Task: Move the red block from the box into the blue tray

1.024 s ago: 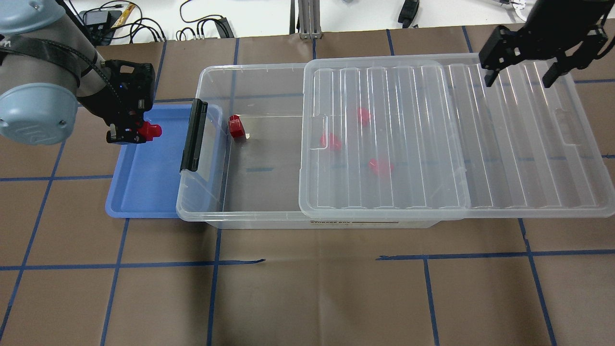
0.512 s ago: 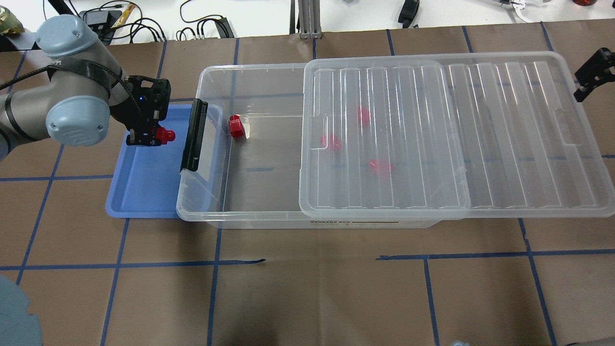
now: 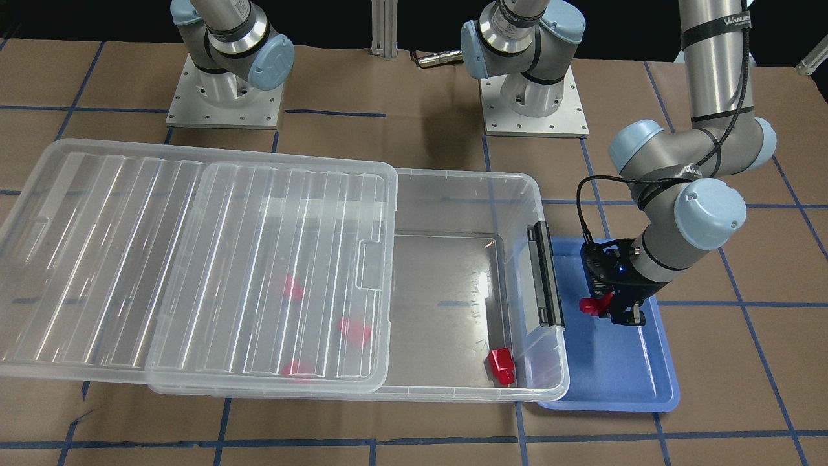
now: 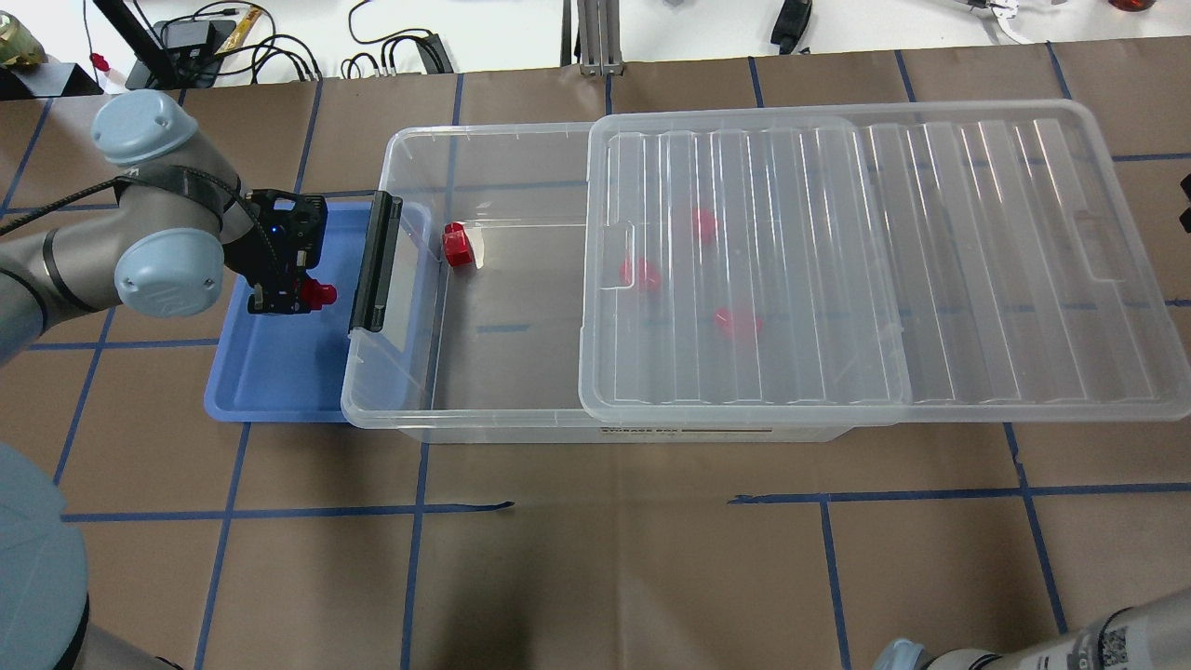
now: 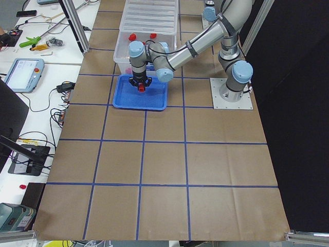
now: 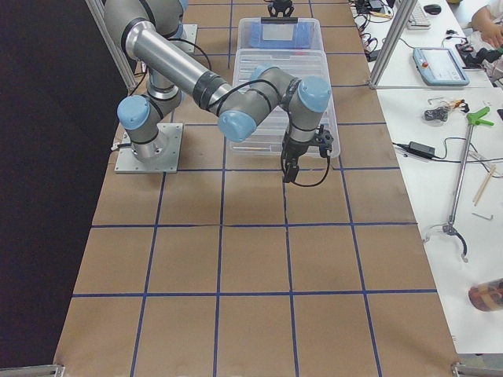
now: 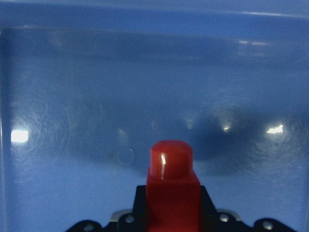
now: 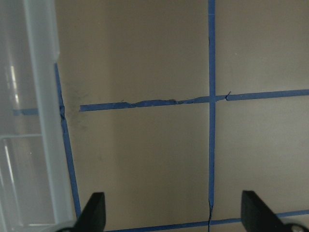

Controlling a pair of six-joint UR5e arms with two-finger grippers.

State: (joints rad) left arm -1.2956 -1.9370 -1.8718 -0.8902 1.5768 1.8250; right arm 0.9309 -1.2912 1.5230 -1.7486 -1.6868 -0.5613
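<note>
My left gripper (image 4: 296,296) is shut on a red block (image 4: 319,295) and holds it low over the blue tray (image 4: 270,372), beside the box's black latch (image 4: 374,263). The left wrist view shows the block (image 7: 171,179) between the jaws, close above the tray floor (image 7: 145,96). The clear box (image 4: 409,140) holds another red block (image 4: 456,245) in its open end. Three more red blocks (image 4: 640,274) lie under the slid-back lid (image 4: 884,261). My right gripper (image 8: 174,212) is open and empty over the paper beside the lid's edge (image 8: 43,96).
The tray (image 3: 621,375) is partly tucked under the box's latch end (image 3: 543,285). The lid overhangs the box toward my right. Brown paper with blue tape lines covers the table (image 4: 605,558). Cables lie along the far edge (image 4: 391,56).
My left gripper has moved nearer and lower over the tray with the red block in it. My right gripper has moved right, out of the overhead view.
</note>
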